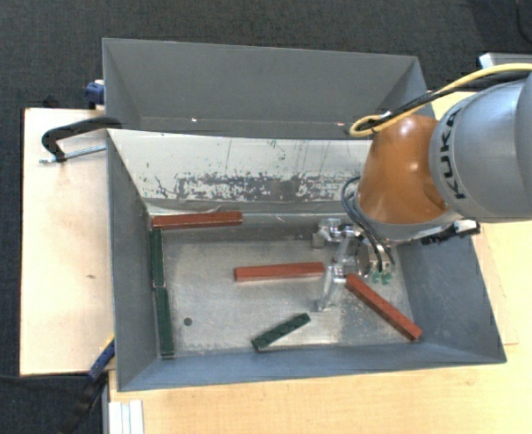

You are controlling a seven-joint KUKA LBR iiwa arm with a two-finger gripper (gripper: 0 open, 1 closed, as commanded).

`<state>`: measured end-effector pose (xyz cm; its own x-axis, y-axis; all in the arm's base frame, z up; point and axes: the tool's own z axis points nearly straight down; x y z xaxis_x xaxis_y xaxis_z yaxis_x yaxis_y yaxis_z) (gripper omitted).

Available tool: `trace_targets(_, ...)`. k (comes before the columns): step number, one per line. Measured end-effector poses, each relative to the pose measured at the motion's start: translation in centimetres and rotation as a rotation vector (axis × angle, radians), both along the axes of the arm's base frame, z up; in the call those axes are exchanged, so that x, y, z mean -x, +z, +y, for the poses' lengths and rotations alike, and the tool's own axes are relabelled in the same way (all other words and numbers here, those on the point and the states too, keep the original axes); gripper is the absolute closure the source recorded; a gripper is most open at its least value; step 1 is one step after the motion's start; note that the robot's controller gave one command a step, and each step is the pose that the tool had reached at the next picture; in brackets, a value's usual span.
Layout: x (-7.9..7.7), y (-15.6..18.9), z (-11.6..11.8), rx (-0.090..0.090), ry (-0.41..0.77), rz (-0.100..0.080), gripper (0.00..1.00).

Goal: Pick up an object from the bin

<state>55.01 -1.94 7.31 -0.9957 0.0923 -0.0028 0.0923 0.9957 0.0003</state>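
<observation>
Nearest you, the pale wooden worktop (293, 414) carries the grey bin (248, 80), with dark carpet (31, 25) around it; on the bin's speckled floor you have three red sticks, the back red stick (198, 219), the middle red stick (280, 272) and the slanted red stick (388, 310); a short green stick (280, 331) lies in front, and two green sticks lie end to end along the left wall. Your hand (331, 289) sits low, just beside the middle red stick's right end and the slanted red stick's upper end; whether it is wide or narrow you cannot tell.
</observation>
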Motion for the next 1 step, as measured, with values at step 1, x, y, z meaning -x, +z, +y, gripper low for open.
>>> trace_targets(1, -2.23, 0.41, 2.95, -0.001, -0.043, -0.002, 1.0)
